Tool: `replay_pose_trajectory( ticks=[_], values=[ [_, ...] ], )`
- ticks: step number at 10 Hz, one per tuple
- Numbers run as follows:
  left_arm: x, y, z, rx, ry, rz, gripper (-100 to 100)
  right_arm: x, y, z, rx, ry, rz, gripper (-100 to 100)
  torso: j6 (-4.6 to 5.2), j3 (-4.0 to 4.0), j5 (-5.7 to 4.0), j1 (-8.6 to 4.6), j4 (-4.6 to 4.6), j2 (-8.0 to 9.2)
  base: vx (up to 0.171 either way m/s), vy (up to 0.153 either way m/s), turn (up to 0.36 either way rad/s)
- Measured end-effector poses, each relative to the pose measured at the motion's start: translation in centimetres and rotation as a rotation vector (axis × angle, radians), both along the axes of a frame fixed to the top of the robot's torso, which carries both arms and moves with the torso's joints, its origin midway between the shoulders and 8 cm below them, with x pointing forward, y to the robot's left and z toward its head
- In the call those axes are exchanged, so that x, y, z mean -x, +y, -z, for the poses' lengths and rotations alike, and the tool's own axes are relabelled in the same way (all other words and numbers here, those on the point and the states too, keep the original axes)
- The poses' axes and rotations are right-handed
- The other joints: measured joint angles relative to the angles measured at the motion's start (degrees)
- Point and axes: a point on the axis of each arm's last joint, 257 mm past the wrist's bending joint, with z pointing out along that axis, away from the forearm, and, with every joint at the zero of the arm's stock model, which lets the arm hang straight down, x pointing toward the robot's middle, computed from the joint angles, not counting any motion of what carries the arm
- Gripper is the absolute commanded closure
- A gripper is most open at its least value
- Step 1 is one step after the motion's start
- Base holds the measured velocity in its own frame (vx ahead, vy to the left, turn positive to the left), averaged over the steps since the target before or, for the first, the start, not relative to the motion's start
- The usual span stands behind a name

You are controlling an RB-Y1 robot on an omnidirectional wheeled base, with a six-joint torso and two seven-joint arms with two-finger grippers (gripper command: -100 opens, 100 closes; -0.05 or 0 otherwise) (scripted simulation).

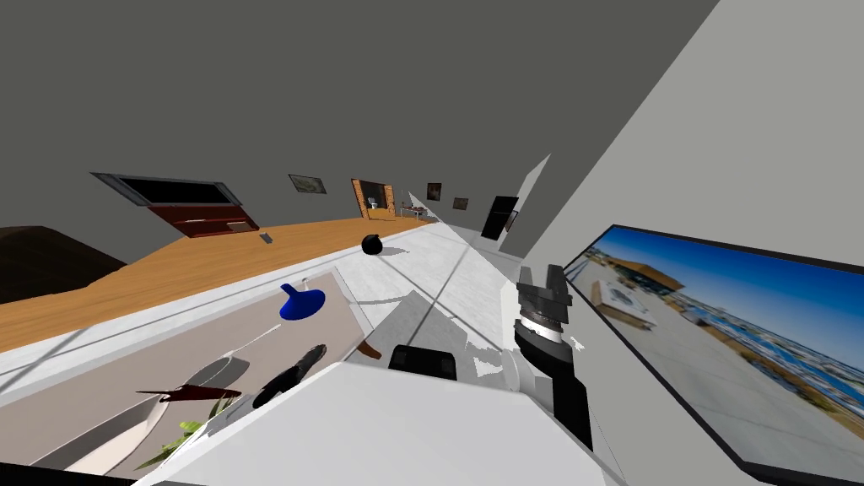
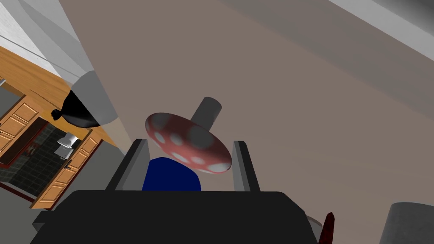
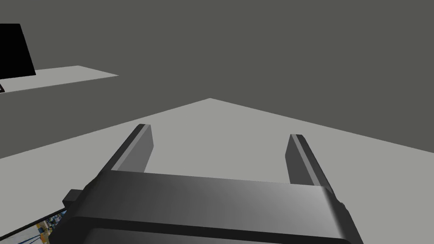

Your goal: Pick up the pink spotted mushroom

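Note:
The spotted mushroom (image 2: 188, 142) has a reddish-pink cap with pale spots and a grey stem (image 2: 206, 111). In the left wrist view it lies tilted between my left gripper's (image 2: 190, 154) fingers (image 2: 134, 163), whose blades press the two edges of the cap, stem pointing away from the hand. Behind it is a flat taupe surface (image 2: 296, 106). My right gripper (image 1: 541, 278) is raised beside the wall at my right, open with nothing between its fingers (image 3: 137, 146).
A blue object (image 1: 299, 302) sits on the taupe top (image 1: 126, 371), close under the left hand (image 2: 171, 173). A black round thing (image 1: 371, 245) lies farther off. A dark red piece (image 2: 328, 226), a grey cylinder (image 2: 409, 222) and green leaves (image 1: 181, 439) are near. A large picture (image 1: 726, 337) hangs at my right.

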Motion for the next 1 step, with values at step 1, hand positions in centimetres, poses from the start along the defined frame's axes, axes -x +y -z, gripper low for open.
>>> replay_pose_trajectory(
  ticks=[1],
  values=[
    [0.08,0.01,0.0,0.001,0.001,-0.002,0,0.0,0.0,0.0,0.0,0.0,0.0,0,0.01,0.0,0.03,0.16,0.01,-0.02,-0.002,-0.008,0.003]
  ],
)
